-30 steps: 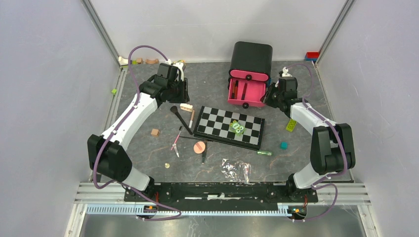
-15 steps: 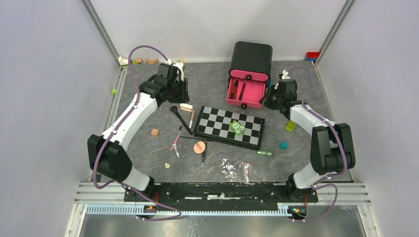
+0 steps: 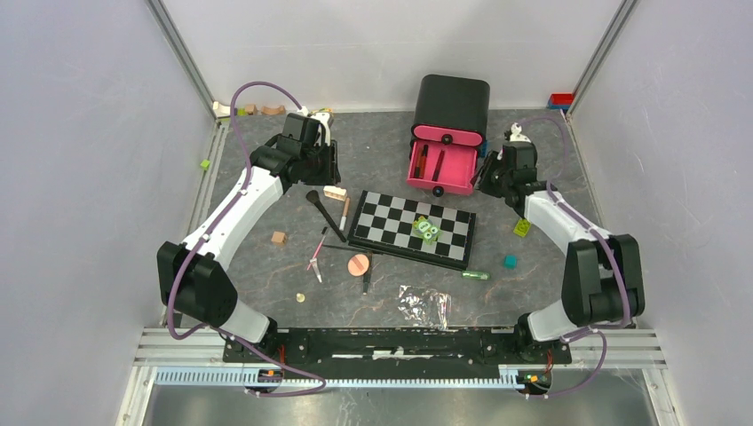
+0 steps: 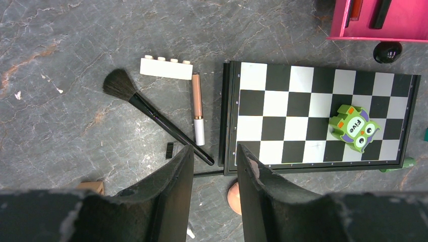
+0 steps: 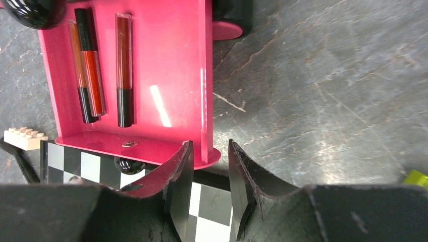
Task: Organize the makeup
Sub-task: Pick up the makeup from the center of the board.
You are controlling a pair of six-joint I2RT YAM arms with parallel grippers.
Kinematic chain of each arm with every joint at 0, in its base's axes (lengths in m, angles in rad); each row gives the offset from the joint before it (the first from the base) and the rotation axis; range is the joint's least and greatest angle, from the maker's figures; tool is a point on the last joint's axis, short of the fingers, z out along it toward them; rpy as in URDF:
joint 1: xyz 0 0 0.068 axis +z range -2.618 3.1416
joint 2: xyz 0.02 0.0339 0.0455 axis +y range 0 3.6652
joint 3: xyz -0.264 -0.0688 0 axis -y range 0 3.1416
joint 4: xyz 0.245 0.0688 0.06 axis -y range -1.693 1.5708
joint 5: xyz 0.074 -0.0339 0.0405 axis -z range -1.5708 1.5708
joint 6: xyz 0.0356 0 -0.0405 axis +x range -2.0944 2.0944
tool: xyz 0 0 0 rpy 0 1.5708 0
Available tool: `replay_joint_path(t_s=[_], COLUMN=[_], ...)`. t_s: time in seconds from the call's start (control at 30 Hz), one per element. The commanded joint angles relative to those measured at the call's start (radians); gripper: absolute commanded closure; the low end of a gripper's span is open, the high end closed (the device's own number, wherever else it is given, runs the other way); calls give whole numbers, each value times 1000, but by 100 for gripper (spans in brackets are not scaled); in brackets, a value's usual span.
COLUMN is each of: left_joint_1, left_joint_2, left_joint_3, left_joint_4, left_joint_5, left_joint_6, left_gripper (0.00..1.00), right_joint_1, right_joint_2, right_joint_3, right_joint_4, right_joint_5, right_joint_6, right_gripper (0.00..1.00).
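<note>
Loose makeup lies left of the chequered board [image 3: 413, 229]: a black long-handled brush [image 4: 151, 113], a peach and white tube [image 4: 197, 108], thin pink and dark pencils [image 3: 318, 253] and a round peach puff [image 3: 359, 264]. A small green tube [image 3: 473, 275] rests at the board's near right corner. Three lip-gloss tubes [image 5: 123, 70] lie in the open pink drawer [image 5: 166, 60]. My left gripper [image 4: 215, 148] hangs open above the brush handle's end, holding nothing. My right gripper [image 5: 210, 143] is open, its jaws straddling the drawer's front right corner with a gap on each side.
The drawer belongs to a black box [image 3: 453, 102] at the back. A green owl block [image 4: 355, 127] sits on the board and a white brick [image 4: 165, 67] by the brush head. Small coloured blocks [image 3: 511, 261] and a clear plastic bag [image 3: 422, 303] lie around.
The right arm has shifted a little, its wrist drawing slightly back beside the drawer. The left arm and the loose items have not moved.
</note>
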Motion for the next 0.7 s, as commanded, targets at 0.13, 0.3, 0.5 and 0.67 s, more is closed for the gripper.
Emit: replay_joint_path(t_s=[0.13,0.3,0.5,0.67], left_joint_1=[3,4,4,4], left_joint_2=[-40,-44,-40,-36], left_joint_3=[2,0,-1,1], left_joint_4=[33,33,33,33], left_joint_5=[-14,-28,-29,-19], left_joint_6=[8,10,10,10], left_gripper=[54,54,53,53], right_joint_1=[2,3,46,210], right_joint_2=[-235,-338,-406,-454], right_joint_3=[-55,-108,-163,-230], right_joint_4=[-54,-157,-392,-485], right_joint_5=[181,149,11,50], right_joint_6=[-95,-202,-316,-285], right_gripper=[60,58,50,31])
